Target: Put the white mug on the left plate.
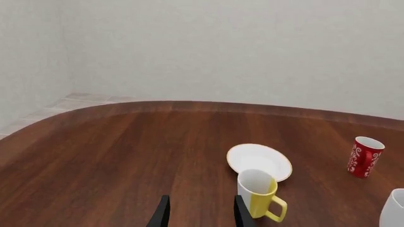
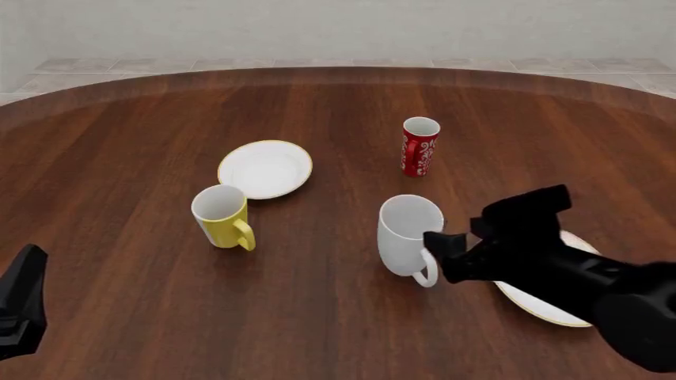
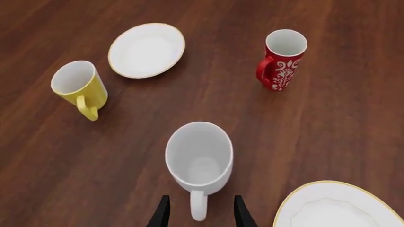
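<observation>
The white mug (image 2: pixel 409 235) stands on the table at four o'clock from the left plate (image 2: pixel 265 169), which is bare. The right gripper (image 3: pixel 199 213) brackets its handle, jaws spread (nothing clamped yet). Grasp, carry and placement all remain.

The surface (image 2: pixel 127 142) is dark reddish-brown wood with lengthwise grain and a soft sheen, and its far edge curves in a broad arc with a lighter rounded lip. Beyond that edge runs a strip of pale tiled floor (image 2: pixel 95 67), light grey-beige with faint joints. A plain off-white wall (image 1: pixel 240 52) rises behind it, meeting a second wall (image 1: pixel 28 56) at a corner. Light is even and diffuse, casting only soft shadows.
</observation>
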You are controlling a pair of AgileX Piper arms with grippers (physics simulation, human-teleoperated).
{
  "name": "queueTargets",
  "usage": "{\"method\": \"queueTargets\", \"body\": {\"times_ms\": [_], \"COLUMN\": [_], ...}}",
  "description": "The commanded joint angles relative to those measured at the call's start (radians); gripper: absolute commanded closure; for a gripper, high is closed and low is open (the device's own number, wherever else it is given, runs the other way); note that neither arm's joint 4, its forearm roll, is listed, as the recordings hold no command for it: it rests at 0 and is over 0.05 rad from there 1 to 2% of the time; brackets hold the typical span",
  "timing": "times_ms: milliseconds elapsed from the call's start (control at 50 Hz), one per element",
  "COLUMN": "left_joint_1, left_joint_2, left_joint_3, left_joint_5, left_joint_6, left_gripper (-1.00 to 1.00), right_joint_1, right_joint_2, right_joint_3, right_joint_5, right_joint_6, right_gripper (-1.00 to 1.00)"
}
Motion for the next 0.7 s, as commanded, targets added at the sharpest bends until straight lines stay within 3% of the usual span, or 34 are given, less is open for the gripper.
{"method": "queueTargets", "body": {"times_ms": [20, 700], "left_joint_1": [0.002, 0.002], "left_joint_2": [0.000, 0.001], "left_joint_3": [0.002, 0.004], "left_joint_5": [0.000, 0.000], "left_joint_6": [-0.002, -0.002], "left_gripper": [-1.00, -1.00], "right_joint_1": [0.012, 0.015], "right_joint_2": [0.038, 0.141], "right_joint_3": [-0.003, 0.015], "right_joint_5": [-0.028, -0.107], "right_joint_6": [0.006, 0.014], "right_gripper": [-1.00, -1.00]}}
